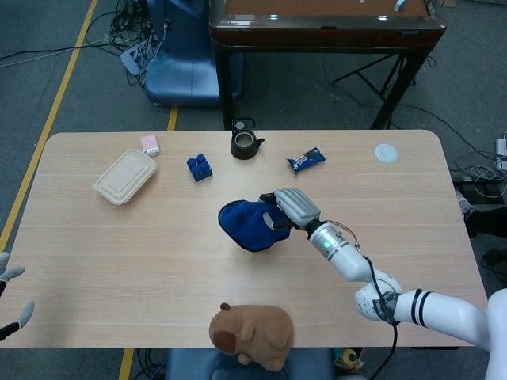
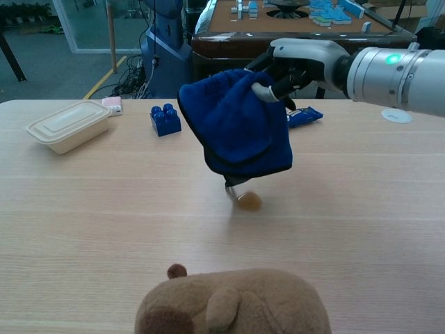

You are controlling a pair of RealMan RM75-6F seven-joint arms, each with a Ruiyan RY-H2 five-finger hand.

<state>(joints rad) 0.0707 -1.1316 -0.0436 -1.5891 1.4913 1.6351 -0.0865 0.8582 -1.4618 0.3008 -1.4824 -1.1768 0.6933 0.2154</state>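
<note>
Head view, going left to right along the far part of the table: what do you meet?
Takeout box → pink packet → blue brick → black teapot → snack bar → white disc.

floor (image 1: 71, 47): grey, yellow line (image 1: 59, 87); dark wooden table (image 1: 325, 32); cables (image 1: 131, 24)
</note>
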